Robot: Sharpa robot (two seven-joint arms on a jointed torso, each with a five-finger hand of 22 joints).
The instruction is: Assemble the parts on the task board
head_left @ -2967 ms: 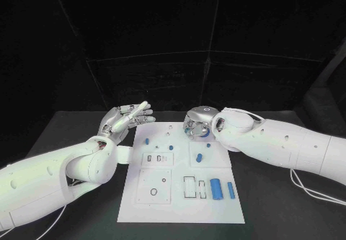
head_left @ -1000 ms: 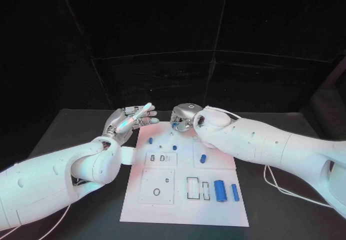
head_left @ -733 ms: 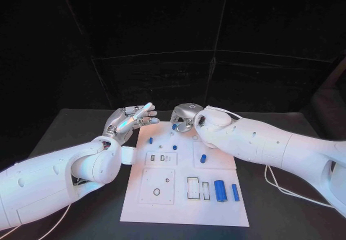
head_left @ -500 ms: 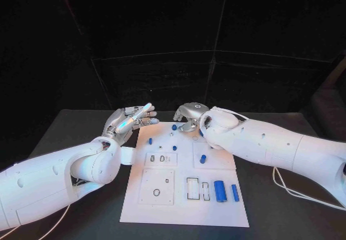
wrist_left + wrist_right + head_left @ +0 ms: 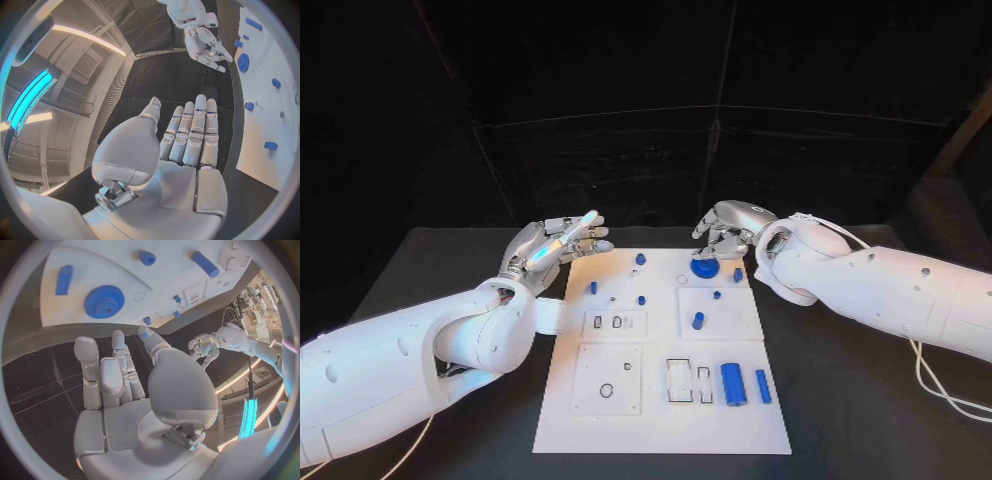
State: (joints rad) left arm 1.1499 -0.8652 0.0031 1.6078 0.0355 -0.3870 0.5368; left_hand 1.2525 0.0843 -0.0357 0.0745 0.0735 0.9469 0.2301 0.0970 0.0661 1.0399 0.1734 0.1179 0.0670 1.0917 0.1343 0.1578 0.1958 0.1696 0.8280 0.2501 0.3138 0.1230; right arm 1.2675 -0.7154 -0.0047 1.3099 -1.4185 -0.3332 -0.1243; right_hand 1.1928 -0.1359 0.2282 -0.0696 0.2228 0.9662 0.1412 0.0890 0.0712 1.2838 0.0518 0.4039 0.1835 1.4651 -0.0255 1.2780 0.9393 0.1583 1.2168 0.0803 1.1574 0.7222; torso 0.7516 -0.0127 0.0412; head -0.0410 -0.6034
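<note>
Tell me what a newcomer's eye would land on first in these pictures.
First, the white task board in the middle of the black table, dotted with small blue parts. Next, the blue gear near the board's far edge, just below the right robot hand, which hovers over it holding nothing. Last, the left robot hand, raised open beside the board's far left corner.

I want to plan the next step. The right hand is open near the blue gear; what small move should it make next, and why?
Probably lower the right hand to the blue gear and close its fingers around it. The blue gear sits just below the hand, which holds nothing.
</note>
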